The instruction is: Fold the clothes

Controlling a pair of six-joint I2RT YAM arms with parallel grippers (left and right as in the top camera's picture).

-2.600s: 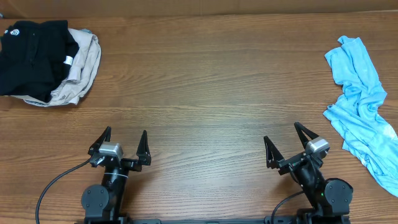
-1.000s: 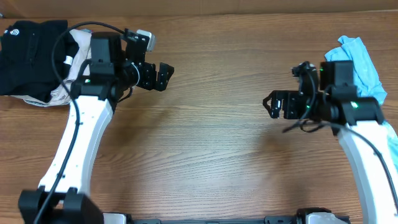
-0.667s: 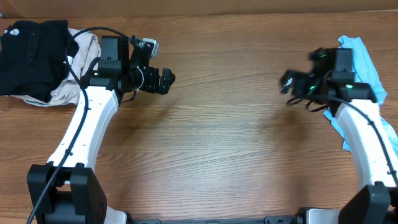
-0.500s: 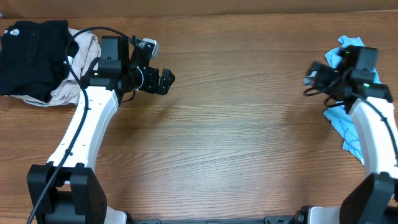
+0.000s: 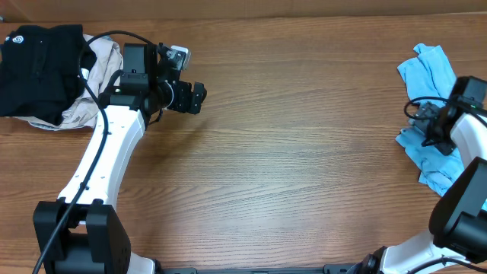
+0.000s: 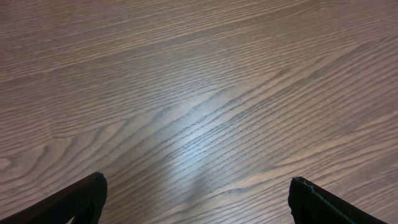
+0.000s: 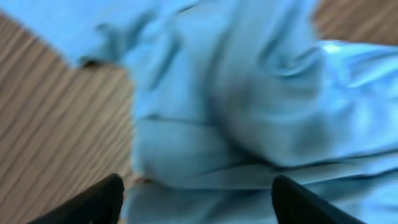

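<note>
— Grippers first. Entry one, left gripper (image 5: 196, 97): raised over the far left part of the table (image 5: 304, 167), jaws wide apart, nothing between them. Its wrist view shows both fingertips (image 6: 81, 198) in the bottom corners and only wood grain beyond.

— And the other?

— Entry two, right gripper (image 5: 434, 131): at the right edge, over the T-shirt (image 5: 430, 72). Its jaws stand apart too. The wrist view is filled with the T-shirt (image 7: 249, 106) across the whole gap. It is blurred, though, and I cannot tell whether the fingers (image 7: 93, 200) touch the fabric.

— How does the T-shirt lie?

— Entry three: sky-blue, crumpled, unfolded, heaped along the right edge of the table from the far corner toward the near side. The right arm's wrist and forearm lie over its middle and hide part of it from above.

— Anything else about?

— Entry four, black garment (image 5: 34, 65) with a small white logo, bunched at the far left corner. Entry five, beige garment (image 5: 103, 80), under and beside the black one, touching it. The left arm passes just beside the beige edge, and a black cable (image 5: 103, 36) loops above that pile. Both garments are well apart from the T-shirt, with the breadth of the table between.
</note>
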